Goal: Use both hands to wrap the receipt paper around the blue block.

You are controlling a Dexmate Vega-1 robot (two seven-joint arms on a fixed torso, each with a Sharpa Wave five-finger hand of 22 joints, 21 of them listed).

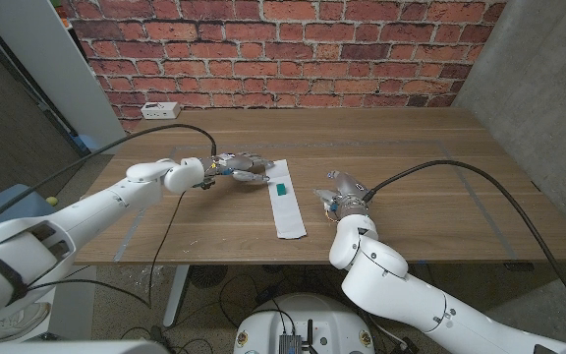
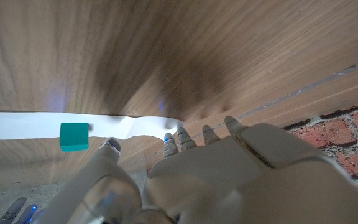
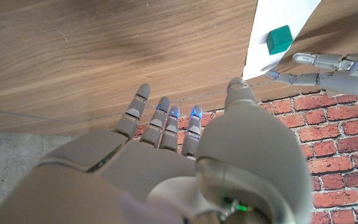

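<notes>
block (image 1: 280, 185) on paper strip (image 1: 286, 211), left hand (image 1: 241, 168) fingers spread at paper edge, right hand (image 1: 342, 192) spread, empty, wrist cam shows paper end curled

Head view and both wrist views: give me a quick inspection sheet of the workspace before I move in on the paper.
Surface: wooden table, bare wood.
Job's things: receipt paper lying flat as a strip; blue block sitting on it, unwrapped.
Clutter: white power strip at the far left edge.
Hands: left hand open, fingertips at the paper's far end; right hand open, apart from the paper.
Cables: black cable along each arm.
Surroundings: brick wall behind.
</notes>
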